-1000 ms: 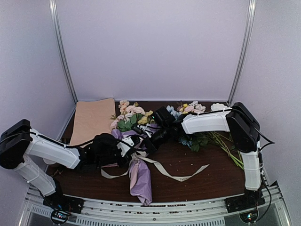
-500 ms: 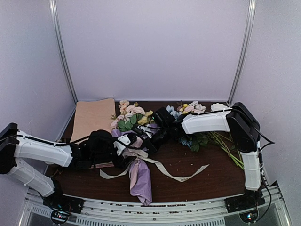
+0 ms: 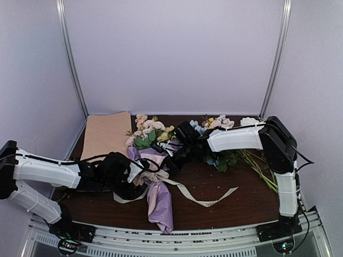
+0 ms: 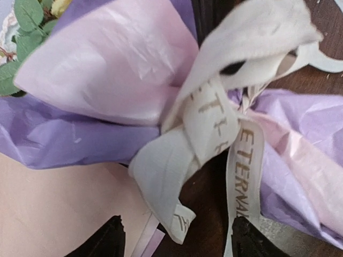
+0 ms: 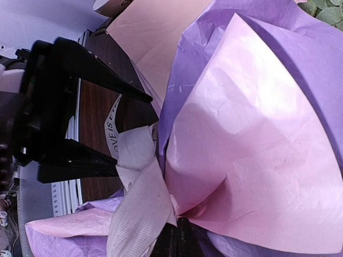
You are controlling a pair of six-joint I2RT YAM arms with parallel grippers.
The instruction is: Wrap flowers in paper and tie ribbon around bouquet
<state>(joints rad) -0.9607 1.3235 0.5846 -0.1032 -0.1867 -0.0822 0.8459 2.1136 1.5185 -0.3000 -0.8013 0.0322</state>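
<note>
Dark brown wooden tabletop [image 3: 214, 198] is being enclosed by pale lilac walls; a flat tan-peach paper sheet [image 3: 104, 136] is being left at its far left; a loose bunch with blue hydrangeas [image 3: 225, 155] is lying under the right arm. At centre, the cone-shaped bouquet [image 3: 158, 198] is lying with its narrow end toward the arm bases, its thin lilac-purple paper with a pale pink face [image 4: 107, 69] being opened around pale pink roses and yellow blooms [image 3: 147, 131] at the far end. A cream-beige lettered ribbon [image 4: 214, 123] is being looped at the cone's waist; the left gripper [image 4: 177, 241] is being held beside it, fingers wide apart; the right gripper [image 5: 176, 241] is being kept with fingers pressed together against the paper.
</note>
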